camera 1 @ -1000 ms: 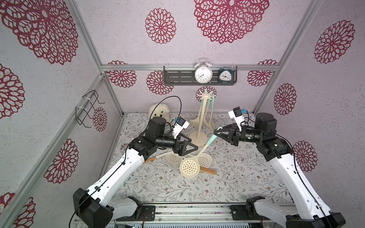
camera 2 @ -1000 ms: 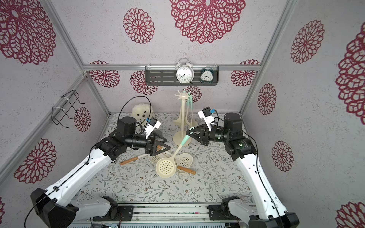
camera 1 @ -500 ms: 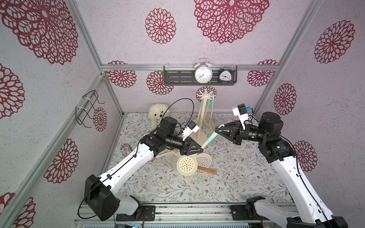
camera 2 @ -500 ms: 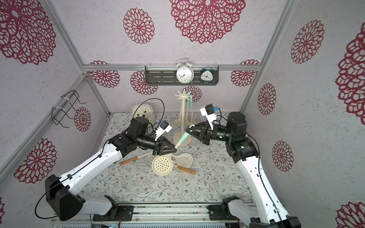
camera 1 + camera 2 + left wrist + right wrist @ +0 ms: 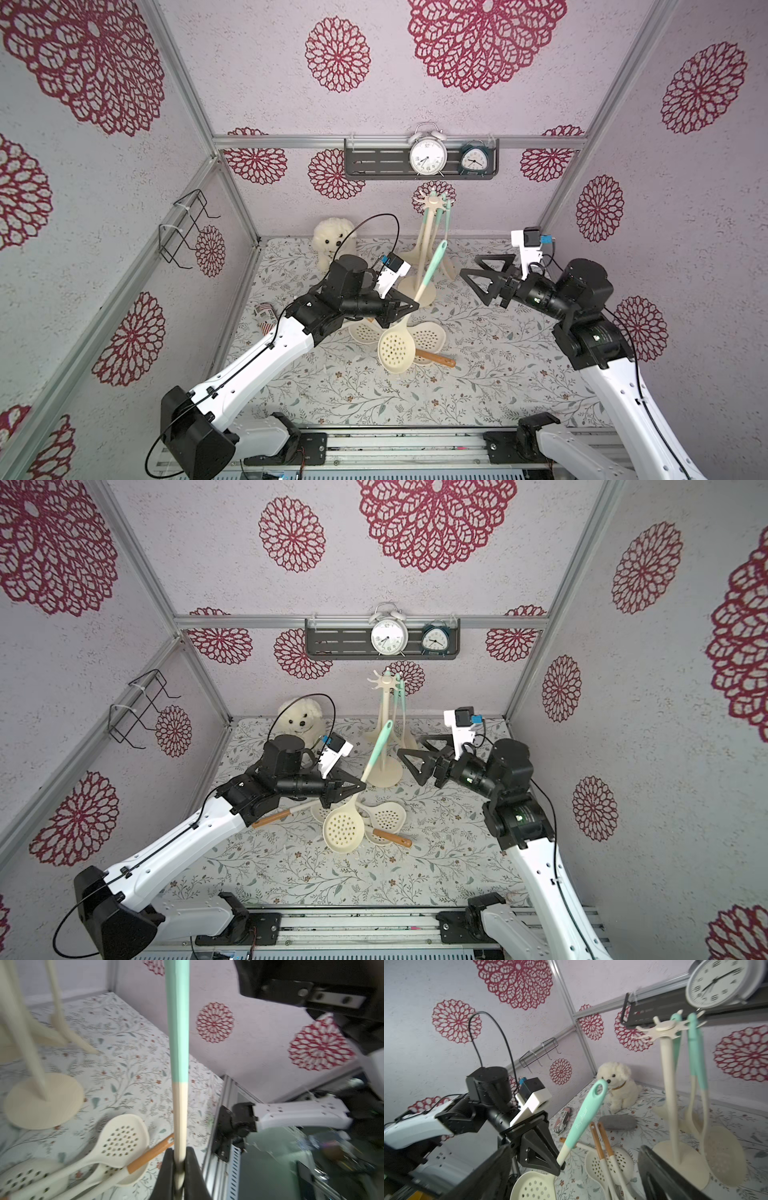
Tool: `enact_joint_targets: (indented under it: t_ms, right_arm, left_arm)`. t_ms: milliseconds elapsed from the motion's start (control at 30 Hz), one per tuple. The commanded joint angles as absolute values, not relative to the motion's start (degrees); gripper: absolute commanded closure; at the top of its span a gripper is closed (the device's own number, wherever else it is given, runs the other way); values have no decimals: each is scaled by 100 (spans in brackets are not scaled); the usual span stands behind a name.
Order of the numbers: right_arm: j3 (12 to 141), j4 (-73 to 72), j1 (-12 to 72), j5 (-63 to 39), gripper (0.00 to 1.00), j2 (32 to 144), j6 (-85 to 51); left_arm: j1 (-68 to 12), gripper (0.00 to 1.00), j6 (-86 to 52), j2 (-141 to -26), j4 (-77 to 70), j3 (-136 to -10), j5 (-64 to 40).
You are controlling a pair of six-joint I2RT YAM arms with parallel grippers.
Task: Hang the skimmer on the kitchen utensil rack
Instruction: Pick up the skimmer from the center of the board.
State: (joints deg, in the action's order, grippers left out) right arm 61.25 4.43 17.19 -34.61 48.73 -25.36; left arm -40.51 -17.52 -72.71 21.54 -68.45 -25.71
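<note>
The skimmer (image 5: 395, 347) has a cream perforated head and a mint handle (image 5: 380, 746) that slants up towards the kitchen utensil rack (image 5: 428, 237), a cream pole stand with a hooked crown. My left gripper (image 5: 413, 306) is shut on the skimmer's cream shaft (image 5: 179, 1126) just above the head, which hangs over the table. My right gripper (image 5: 468, 266) is open to the right of the handle, apart from it. In the right wrist view the handle's hang hole (image 5: 599, 1089) is free and the rack's crown (image 5: 665, 1026) stands higher, to the right.
Three mint-handled utensils (image 5: 695, 1059) hang from the rack. Wooden-handled skimmers (image 5: 424, 336) lie on the floral table under the held one. A plush dog (image 5: 332, 243) sits at the back. A dark shelf with two clocks (image 5: 419, 158) is above the rack. A wire rack (image 5: 187, 228) hangs on the left wall.
My left gripper moved in and shut on the skimmer's shaft. My right gripper opened, let go of the mint handle and drew back to the right.
</note>
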Motion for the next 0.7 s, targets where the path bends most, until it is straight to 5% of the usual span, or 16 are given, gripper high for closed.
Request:
enact_joint_targets:
  t_ms: [0, 100, 300, 667]
  right_arm:
    - [5844, -243, 2218, -1504, 6, 4547, -3090]
    - [5757, -196, 3220, -79, 13, 4467, -2894]
    - [5774, -622, 4575, 1135, 17, 4992, -2872]
    - [6054, -1484, 4904, 668, 37, 6238, -3101]
  left_arm:
    - [-4438, 100, -2221, -6938, 1716, -6691, -316]
    - [-4608, 100, -2379, -6785, 1267, -6451, 199]
    - [-4846, 100, -2475, -6769, 922, -6320, 655]
    - [-5004, 100, -2589, -6882, 704, -6319, 595]
